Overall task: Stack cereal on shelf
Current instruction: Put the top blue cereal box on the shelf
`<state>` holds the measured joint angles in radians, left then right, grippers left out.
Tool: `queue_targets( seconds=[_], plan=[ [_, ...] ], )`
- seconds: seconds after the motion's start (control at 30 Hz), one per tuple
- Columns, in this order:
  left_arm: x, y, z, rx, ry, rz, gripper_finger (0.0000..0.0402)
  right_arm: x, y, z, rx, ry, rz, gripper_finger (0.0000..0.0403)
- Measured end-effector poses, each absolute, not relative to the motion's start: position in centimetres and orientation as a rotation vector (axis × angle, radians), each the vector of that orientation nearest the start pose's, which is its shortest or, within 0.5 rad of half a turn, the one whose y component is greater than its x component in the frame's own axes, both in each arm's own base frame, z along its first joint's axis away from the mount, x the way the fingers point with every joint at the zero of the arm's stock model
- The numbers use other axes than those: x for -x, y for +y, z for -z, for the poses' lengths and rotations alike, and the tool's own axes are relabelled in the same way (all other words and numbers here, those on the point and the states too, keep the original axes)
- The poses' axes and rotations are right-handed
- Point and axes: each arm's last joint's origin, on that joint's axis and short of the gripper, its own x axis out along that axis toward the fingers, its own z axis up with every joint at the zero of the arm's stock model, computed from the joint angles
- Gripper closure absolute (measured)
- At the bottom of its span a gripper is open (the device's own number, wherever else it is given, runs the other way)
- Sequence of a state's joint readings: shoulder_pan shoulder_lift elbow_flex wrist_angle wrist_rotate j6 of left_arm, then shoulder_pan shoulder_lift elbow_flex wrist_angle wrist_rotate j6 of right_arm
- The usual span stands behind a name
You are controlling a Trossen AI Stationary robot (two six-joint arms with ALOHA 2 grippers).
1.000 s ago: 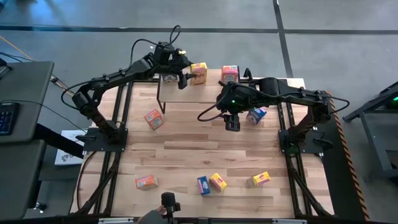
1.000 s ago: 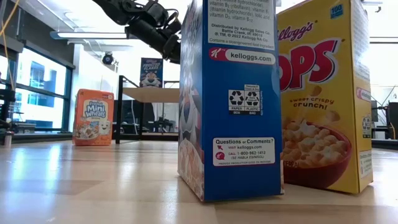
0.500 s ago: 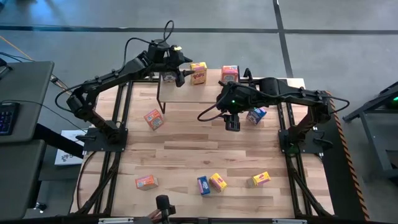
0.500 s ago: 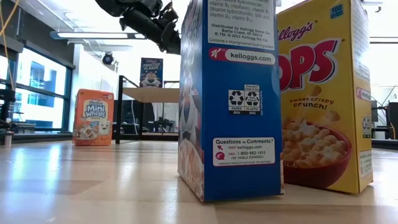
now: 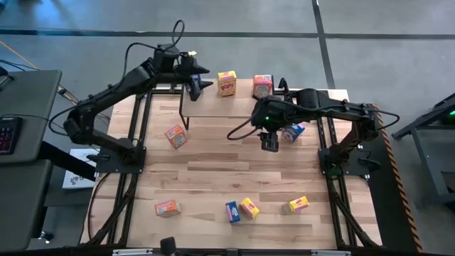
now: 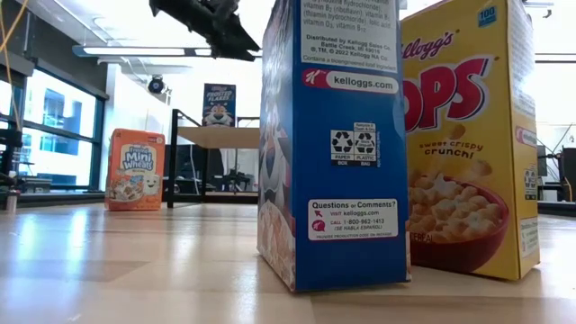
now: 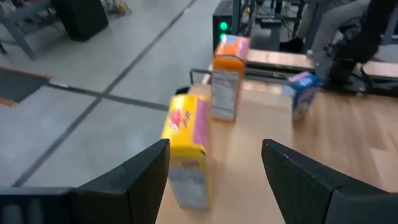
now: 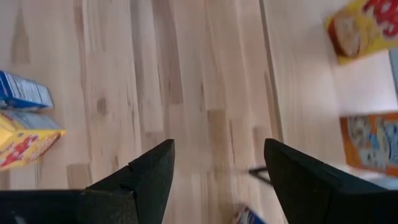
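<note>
The left claw hangs over the shelf at its far left end, fingers spread partway and empty. Just ahead of it, in its wrist view, a yellow box stands upright on the shelf top, and beyond that an orange box stands upright too; neither touches the fingers. Past the orange box a blue box shows on the counter below the shelf's end. Seen from above, the yellow box is just to the right of the left claw and the orange box lies farther right along the shelf's back edge.

The right claw hovers over the counter in front of the shelf's right end, parted and holding nothing. The blue box lies just to its right. An orange box sits well to its left, near the shelf's left legs. Along the counter's near edge, well apart from both claws, lie another orange box, a blue box touching a yellow box, and a further yellow box.
</note>
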<state>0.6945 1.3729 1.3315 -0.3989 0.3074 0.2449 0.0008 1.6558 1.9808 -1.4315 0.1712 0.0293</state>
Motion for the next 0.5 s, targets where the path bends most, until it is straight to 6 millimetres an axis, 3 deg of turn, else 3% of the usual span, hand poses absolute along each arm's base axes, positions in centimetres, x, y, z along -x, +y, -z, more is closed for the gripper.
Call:
queue_targets(
  seconds=[0.23, 0.5],
  plan=[
    [-21.9, 15.7, -37.3, 0.008, 0.475, -0.289, 0.0156, -29.6, 0.3, -41.4, 0.05, 1.126, 0.159, 0.0162],
    [-20.0, 12.3, -35.9, 0.026, 0.479, -0.231, 0.0156, -29.1, 2.2, -41.3, 0.055, 1.146, 0.22, 0.0162]
  ],
)
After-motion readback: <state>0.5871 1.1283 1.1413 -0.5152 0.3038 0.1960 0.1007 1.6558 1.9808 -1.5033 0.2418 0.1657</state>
